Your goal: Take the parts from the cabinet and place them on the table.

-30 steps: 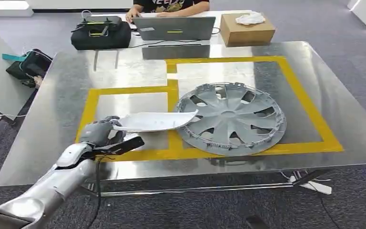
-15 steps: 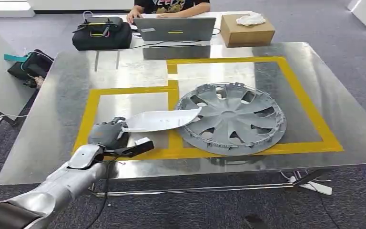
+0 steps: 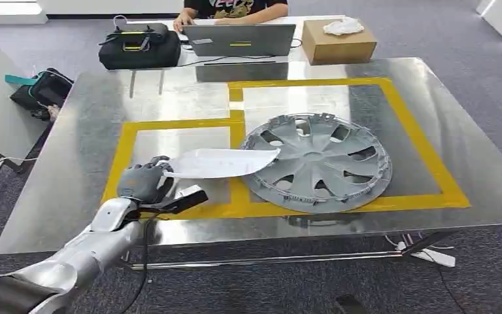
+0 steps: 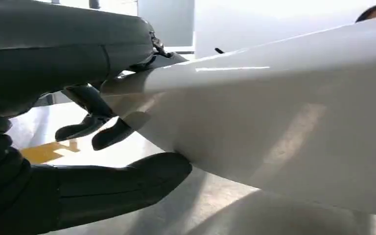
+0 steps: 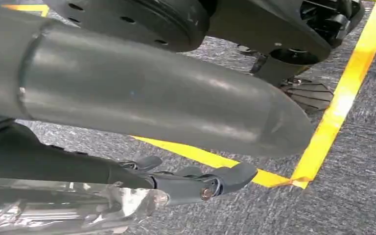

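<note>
- Floor under the right hand (image 5: 196, 183): grey carpet crossed by yellow tape (image 5: 345, 93). That hand hangs by the robot's body with its fingers loosely extended, away from the thumb, and nothing in them, so I read it as released.
- Left hand (image 3: 145, 181), at the near left of the metal table (image 3: 72, 196), grasps the white part (image 3: 219, 163) by its blunt near end. In the left wrist view the thumb (image 4: 122, 188) sits under the white shell and darker fingers (image 4: 85, 127) curl beside its edge.
- White part: a long, shallow, blade-shaped shell. Its long axis runs roughly left to right across the table, with the tapered tip pointing right and a little away from the robot. The tip overlaps the near left rim of the grey wheel cover (image 3: 317, 160); I cannot tell whether it touches it or hangs just above.
- Placing it well, as I judge it: lower the shell flat inside the left yellow-taped square (image 3: 127, 131), keeping the tip off the wheel cover so it does not rock or slide when let go. A small pull toward the left would settle its whole length on bare metal. Open the fingers only once the underside bears on the table.
- Wheel cover lies flat in the larger taped frame, right of centre.
- Beyond the table edge: a black bag (image 3: 138, 44), a laptop (image 3: 238, 38), a cardboard box (image 3: 338, 40), and a person (image 3: 232, 8) seated there.
</note>
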{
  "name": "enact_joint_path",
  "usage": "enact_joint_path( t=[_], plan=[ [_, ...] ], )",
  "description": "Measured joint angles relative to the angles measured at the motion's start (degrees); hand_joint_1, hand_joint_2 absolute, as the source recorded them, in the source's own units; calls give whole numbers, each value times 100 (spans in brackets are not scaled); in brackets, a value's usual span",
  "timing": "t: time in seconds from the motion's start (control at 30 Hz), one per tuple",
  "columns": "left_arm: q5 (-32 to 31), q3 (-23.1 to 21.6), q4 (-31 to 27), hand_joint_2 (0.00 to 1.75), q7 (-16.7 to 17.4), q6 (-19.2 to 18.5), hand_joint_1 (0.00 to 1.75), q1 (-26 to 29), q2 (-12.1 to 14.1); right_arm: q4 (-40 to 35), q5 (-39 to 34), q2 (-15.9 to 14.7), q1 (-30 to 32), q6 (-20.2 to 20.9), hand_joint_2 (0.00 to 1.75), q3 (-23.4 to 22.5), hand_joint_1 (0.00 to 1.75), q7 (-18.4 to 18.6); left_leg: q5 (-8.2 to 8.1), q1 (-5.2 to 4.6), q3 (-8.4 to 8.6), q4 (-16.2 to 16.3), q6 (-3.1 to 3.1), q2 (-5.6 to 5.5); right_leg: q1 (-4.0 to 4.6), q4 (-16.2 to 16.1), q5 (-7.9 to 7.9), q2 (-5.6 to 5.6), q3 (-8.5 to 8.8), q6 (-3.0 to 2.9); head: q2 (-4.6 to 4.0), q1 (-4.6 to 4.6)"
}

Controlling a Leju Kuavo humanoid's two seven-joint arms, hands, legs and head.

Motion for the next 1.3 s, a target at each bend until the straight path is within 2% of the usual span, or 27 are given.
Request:
enact_joint_path(
  t=[0.07, 0.37, 0.57, 0.77, 1.03, 1.07, 1.27, 1.3],
  plan=[
    [-119, 84, 4, 175, 18, 18, 175, -3, 4, 0, -9, 0, 1, -2, 0, 0, 0, 0, 0, 0, 0, 0, 0, 0, 0, 0, 0, 0, 0, 0, 0, 0],
    [-818, 1234, -57, 175, -46, 53, 175, -30, 101, 0, -63, 0, 31, -15, 0, 0, 0, 0, 4, 0, 1, 0, -3, 1, 0, 1, 2, 2, 0, -3, 0, 2],
    [-848, 1758, 6, 175, 122, 48, 175, -98, 286, 0, -103, 0, 58, -26, 0, 0, 0, -2, 5, 0, 0, 0, -3, 1, 1, 1, 6, 3, 0, -8, 0, 0],
    [-785, 2018, 166, 175, 225, 31, 175, -101, 470, 2, -120, 0, 80, -28, 0, 0, 0, -2, 6, 0, 0, 0, -4, 1, 1, 1, 6, 2, 0, -9, 0, 0],
    [-870, 2048, 264, 175, 208, -125, 175, -98, 522, 2, -146, 0, 83, -26, 0, 0, 0, -31, 6, 0, 0, 0, -4, 1, 0, 0, 6, 1, 0, -9, 0, 0],
    [-900, 2048, 275, 175, 190, -146, 0, -98, 522, 2, -148, 0, 83, -24, 0, 0, 0, -35, 6, 0, -1, 0, -4, 1, 0, 0, 6, 1, 0, -9, 0, 0],
    [-977, 2042, 295, 175, -29, -159, 0, -100, 466, 2, -155, 0, 78, -20, 0, 0, 0, -52, 6, -2, 0, 0, -4, 1, -1, 0, 7, 2, 0, -9, 0, 0],
    [-959, 2042, 295, 0, -68, -159, 0, -100, 457, 0, -160, 0, 78, -20, 0, 0, 0, -52, 6, -1, 0, 0, -4, 1, -1, 0, 7, 2, 0, -9, 0, 0]
  ],
)
